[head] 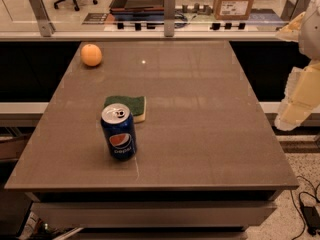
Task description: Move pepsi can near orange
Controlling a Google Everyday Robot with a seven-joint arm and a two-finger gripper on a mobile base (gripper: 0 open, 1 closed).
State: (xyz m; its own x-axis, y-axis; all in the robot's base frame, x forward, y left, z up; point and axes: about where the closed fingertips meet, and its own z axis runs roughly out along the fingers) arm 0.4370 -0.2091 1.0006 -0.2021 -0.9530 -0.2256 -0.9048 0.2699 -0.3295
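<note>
The pepsi can (118, 132) stands upright on the grey table (200, 124), near the front left, with its logo facing me. The orange (91, 54) lies at the table's far left corner, well apart from the can. My gripper (295, 109) hangs at the pale end of the arm beyond the table's right edge, at about mid-depth. It is far from both the can and the orange and touches nothing.
A green-and-yellow sponge (127, 106) lies flat just behind the can. A glass railing with metal posts (169, 13) runs along the far edge. Cables (310, 204) lie on the floor at the front right.
</note>
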